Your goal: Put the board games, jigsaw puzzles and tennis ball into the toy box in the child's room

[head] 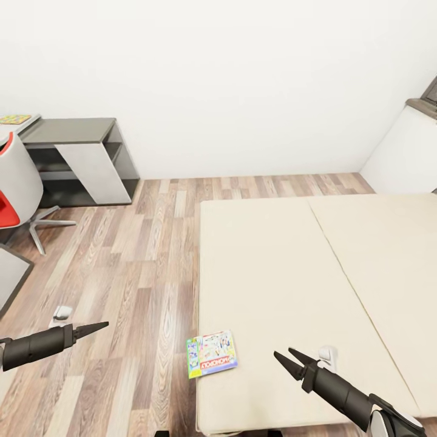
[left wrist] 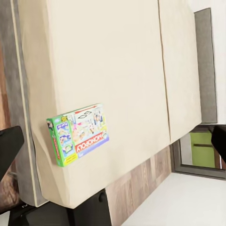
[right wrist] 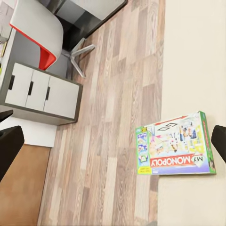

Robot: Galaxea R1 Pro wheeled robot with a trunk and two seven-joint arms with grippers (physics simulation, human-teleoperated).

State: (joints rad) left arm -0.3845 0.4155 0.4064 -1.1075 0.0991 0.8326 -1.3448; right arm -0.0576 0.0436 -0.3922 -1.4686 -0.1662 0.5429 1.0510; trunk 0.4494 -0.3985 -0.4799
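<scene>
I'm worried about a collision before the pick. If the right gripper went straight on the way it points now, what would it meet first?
Probably the board game at the edge of the bed: the right wrist view, looking along the open right gripper, frames it. Depth is unclear; it might pass above, towards the floor.

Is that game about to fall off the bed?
It does look risky. The My Monopoly board game lies flat at the left edge of the bed, and its green edge sticks out a little over the wood floor. It also sits slightly crooked to the mattress edge. Nothing looks damaged or spilled.
</scene>
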